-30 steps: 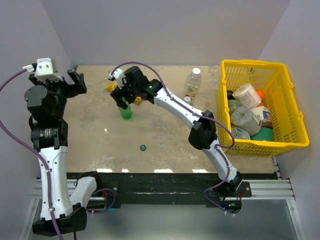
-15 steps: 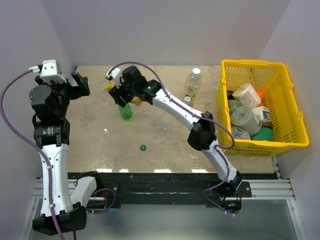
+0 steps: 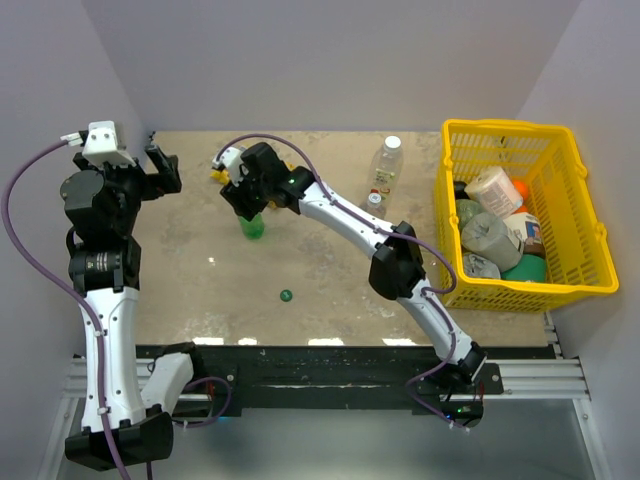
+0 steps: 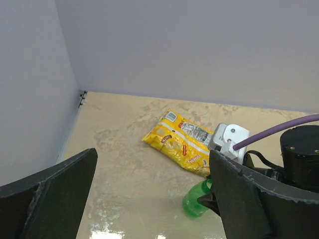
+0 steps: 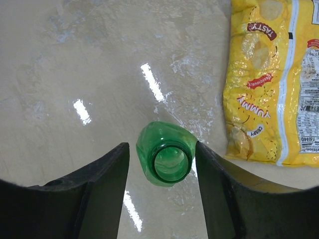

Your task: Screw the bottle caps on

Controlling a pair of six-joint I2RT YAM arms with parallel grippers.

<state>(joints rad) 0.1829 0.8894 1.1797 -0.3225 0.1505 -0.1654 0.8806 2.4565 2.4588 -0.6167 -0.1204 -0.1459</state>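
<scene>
Straddling upright green bottle (image 5: 167,160), right gripper (image 5: 162,149)

Looking straight down on the green bottle (image 5: 149,149), uncapped, with its open mouth dead center in the right gripper (image 5: 162,154). The jaws are spread, with one finger (image 5: 94,199) at 9 o'clock of the bottle and the other at 3 o'clock. The 3 o'clock one looks right up against it, can't tell if it's touching. The yellow snack packet (image 5: 271,84) lies flat at 2 o'clock. Glare streaks on the beige table (image 5: 60,59).
</scene>
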